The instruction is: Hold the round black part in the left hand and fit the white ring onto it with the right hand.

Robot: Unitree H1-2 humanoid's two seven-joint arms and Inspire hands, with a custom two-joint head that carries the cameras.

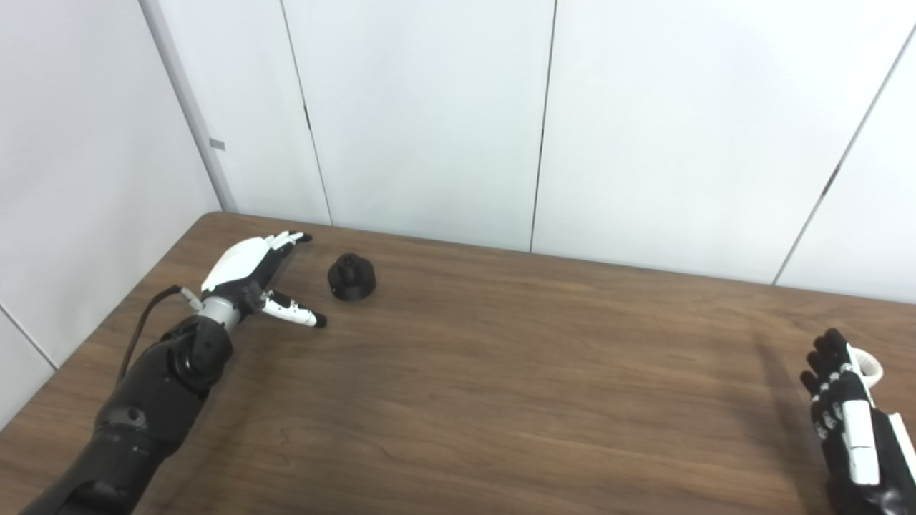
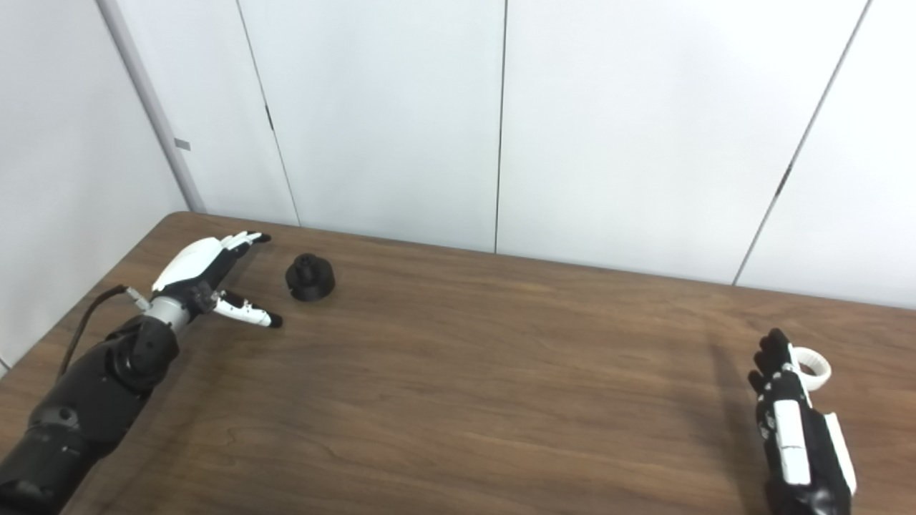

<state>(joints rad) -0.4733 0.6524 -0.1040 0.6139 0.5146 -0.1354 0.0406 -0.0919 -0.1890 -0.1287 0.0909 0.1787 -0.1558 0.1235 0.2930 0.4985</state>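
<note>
Behind right robot hand (image 2: 787, 408), half-hidden white ring (image 2: 814, 375)

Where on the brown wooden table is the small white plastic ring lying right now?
The small white plastic ring lies flat near the brown wooden table's right edge, just beyond the right hand, far from the round black part.

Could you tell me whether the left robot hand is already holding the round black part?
No, the left robot hand is open beside the round black part, which sits on the table apart from its fingers.
</note>
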